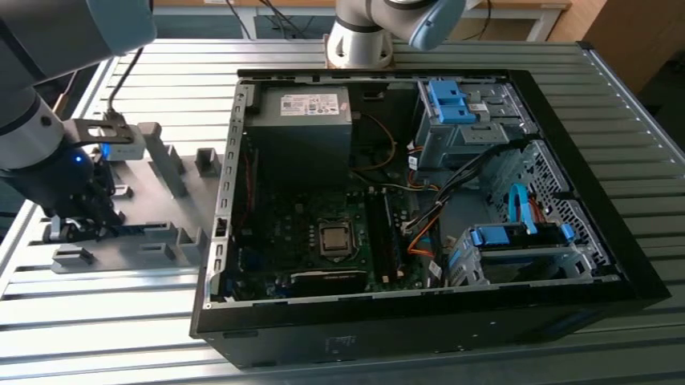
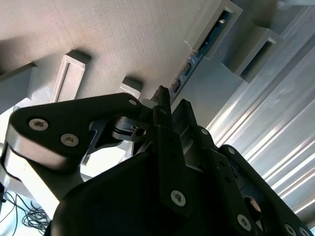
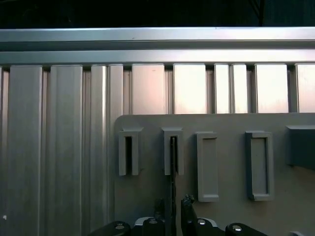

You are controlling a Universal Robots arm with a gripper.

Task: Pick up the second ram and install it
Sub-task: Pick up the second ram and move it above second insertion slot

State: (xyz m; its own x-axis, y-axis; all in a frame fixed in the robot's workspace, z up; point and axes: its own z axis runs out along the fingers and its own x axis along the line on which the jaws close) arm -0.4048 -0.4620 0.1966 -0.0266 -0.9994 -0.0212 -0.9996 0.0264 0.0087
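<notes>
Fingers [image 1: 77, 228] hang low over a grey holder plate [image 1: 160, 241], a little apart, one on each side of the second ram with a sliver of gap either way; they clamp nothing. In the first wrist view the ram [image 3: 173, 162] shows edge-on, running from between the fingertips into a slotted block [image 3: 167, 147]. In the second wrist view its blue-green board [image 2: 212, 35] lies just beyond the fingertips. More blocks stand beside it. The ribbed counter [image 3: 64, 147] lies past the plate. The open computer case [image 1: 428, 329] sits well apart from the fingers.
</notes>
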